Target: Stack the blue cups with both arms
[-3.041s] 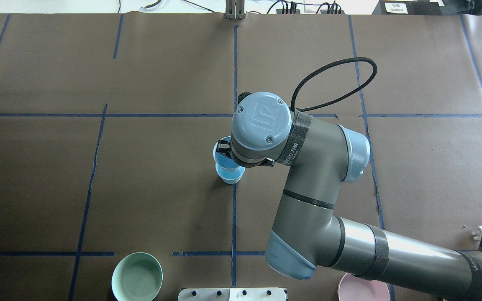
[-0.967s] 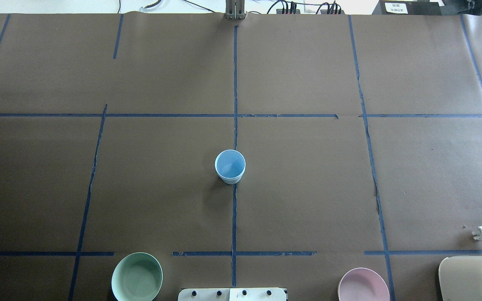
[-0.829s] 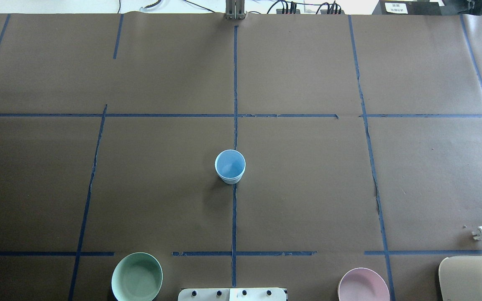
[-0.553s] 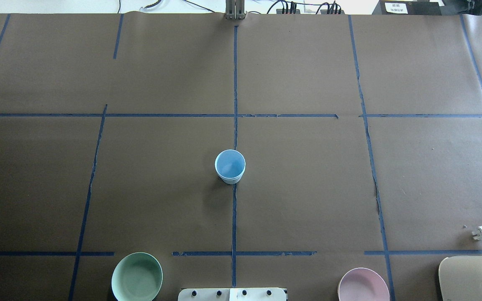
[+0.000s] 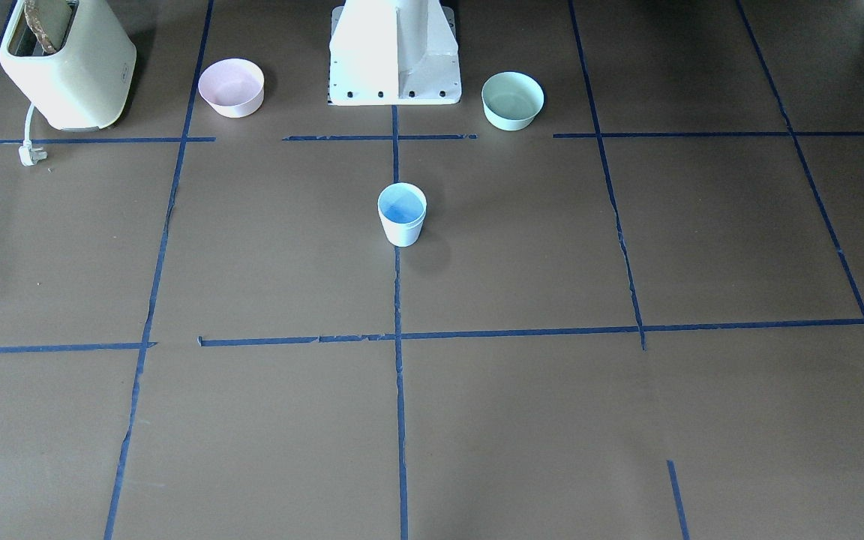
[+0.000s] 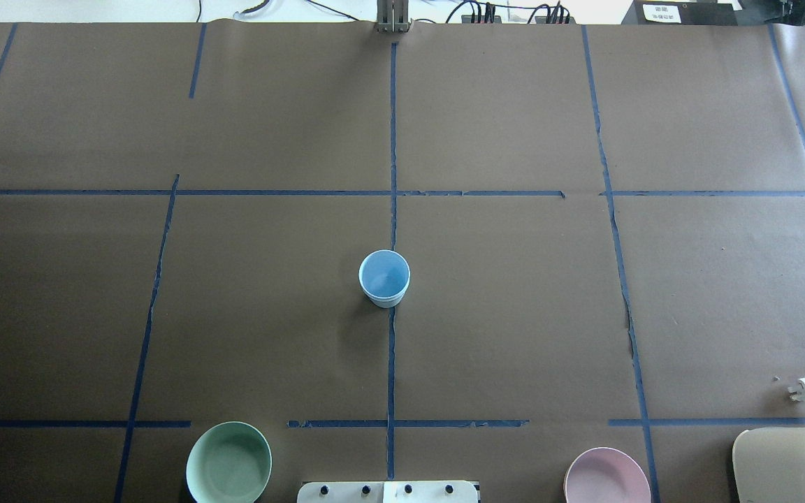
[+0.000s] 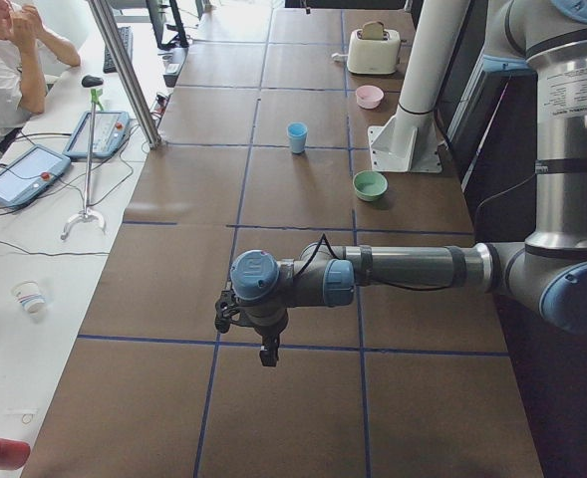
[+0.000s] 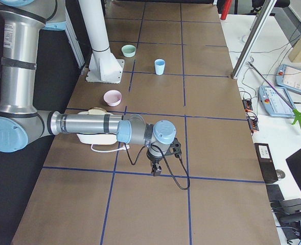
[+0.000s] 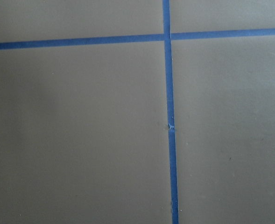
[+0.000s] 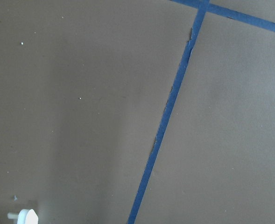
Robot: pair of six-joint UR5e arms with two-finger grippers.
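- Seemingly finished: find the blue cups (image 6: 383, 278) upright mid-way across the bench (image 6: 514, 328), on the tape line (image 6: 390, 363), nested as one.
- Cannot judge the gap of the left tool (image 7: 269, 353) or right tool (image 8: 156, 170), both empty and well apart from the stack.
- Risks toppling the stack on any careless low sweep.
- Leaves bare room all round, with green bowl (image 6: 228, 462) and pink bowl (image 6: 606, 478) only by the robot's edge.

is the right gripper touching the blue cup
Apart. In the exterior right view the right gripper hangs far down the table from the blue cup. The overhead view shows the cup standing alone, with no arm near it.
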